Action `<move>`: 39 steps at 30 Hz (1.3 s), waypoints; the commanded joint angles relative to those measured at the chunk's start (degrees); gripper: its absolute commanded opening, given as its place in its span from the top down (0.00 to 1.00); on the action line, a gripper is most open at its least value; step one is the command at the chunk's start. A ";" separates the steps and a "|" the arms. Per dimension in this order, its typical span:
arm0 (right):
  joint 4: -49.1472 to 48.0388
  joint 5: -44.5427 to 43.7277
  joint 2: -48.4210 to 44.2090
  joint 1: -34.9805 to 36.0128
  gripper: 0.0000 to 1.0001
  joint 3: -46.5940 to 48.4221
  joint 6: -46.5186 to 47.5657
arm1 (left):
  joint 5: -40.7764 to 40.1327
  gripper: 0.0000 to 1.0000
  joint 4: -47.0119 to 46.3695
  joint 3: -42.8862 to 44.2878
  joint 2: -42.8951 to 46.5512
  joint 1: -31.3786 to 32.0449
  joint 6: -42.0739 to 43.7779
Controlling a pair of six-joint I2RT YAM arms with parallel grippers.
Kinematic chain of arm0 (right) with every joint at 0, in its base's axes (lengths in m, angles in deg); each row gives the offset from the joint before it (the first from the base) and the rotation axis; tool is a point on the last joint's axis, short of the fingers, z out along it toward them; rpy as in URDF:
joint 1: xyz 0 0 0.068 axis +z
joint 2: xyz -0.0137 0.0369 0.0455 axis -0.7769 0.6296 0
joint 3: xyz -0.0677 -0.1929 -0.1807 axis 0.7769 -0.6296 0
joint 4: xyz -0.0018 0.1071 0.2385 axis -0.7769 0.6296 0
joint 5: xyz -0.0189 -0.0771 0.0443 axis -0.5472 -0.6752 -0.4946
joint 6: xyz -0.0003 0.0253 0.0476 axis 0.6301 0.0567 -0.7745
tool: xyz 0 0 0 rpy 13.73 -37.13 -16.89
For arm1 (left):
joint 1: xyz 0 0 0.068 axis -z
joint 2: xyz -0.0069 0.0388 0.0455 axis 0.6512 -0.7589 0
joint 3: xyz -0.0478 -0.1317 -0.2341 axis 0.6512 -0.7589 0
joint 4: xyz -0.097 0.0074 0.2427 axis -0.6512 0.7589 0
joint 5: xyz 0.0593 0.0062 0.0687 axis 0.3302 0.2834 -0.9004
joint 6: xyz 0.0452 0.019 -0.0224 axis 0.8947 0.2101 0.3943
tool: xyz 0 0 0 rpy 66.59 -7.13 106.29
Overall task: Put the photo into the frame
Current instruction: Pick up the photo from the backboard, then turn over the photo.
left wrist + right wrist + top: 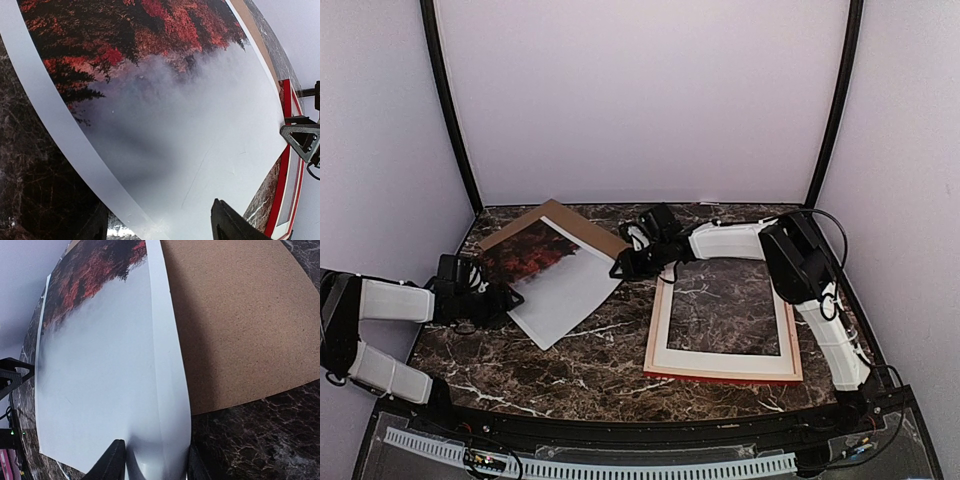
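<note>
The photo (560, 280), red trees under grey mist with a white border, lies at the left on the brown backing board (605, 238). My left gripper (510, 298) is at its left edge. In the left wrist view it (160, 227) stands open, with the photo's (175, 125) border running between the fingers (230, 225). My right gripper (620, 268) is at the photo's right edge. In its wrist view the jaws (152, 465) stand apart astride the white border of the photo (100, 380), which bulges up between them. The frame (665, 330) lies flat at the right, pale side up, red along its near edge.
The brown backing board (235, 325) sticks out beyond the photo's far side. Dark marble table (570, 360) lies between the photo and the arm bases. The frame's red edge (285, 190) shows just beyond the photo in the left wrist view. White walls enclose the table.
</note>
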 commanded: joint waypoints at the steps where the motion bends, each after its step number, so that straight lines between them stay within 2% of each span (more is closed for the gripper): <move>1: -2.19 3.28 -1.58 -0.36 0.60 -1.85 -1.96 | 0.99 0.27 2.31 -1.96 -0.64 -0.12 -0.49; 12: -4.10 4.93 -3.52 -0.97 0.74 -4.18 -2.73 | 0.59 0.27 2.22 -2.38 -0.06 -0.15 -0.36; 20: -5.87 5.51 -10.39 -1.51 0.85 -8.16 -3.00 | 1.20 0.24 3.47 -2.98 3.42 -0.15 -1.40; 25: -10.36 6.09 -15.67 -1.66 0.87 -13.29 -5.97 | 3.25 0.23 2.36 -3.99 4.49 -0.16 -3.29; 33: -19.55 8.09 -20.60 -0.93 0.91 -22.13 -12.66 | 10.59 0.22 -9.22 -10.19 2.50 0.26 -12.39; 39: -20.07 5.59 -24.45 0.15 0.91 -27.54 -13.35 | 7.39 0.22 -10.58 -12.28 4.87 5.47 -17.48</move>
